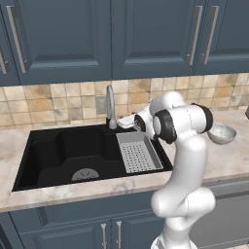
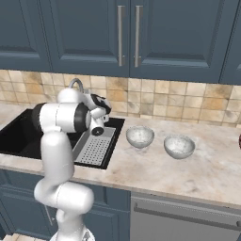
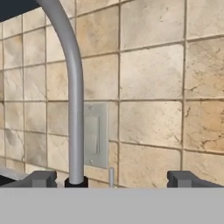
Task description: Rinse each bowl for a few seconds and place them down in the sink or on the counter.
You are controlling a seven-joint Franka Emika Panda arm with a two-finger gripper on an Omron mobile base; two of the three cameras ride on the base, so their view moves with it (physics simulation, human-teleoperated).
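A: Biggest thing first: the sink [image 1: 58, 151] is a deep black basin set in the beige counter [image 2: 188, 174], faucet [image 1: 111, 107] at its back edge, grey tray [image 1: 138, 153] on its right side.

B: And the gripper [image 3: 111, 177]?

A: Jaws spread wide, holding nothing, aimed at the tiled wall beside the faucet.

B: So I'd swing it right and come down over a rim. Where are the bowls?

A: Two bowls [image 2: 140, 136] sit upright on the counter right of the sink, near each other but apart; small, round, speckled grey-white
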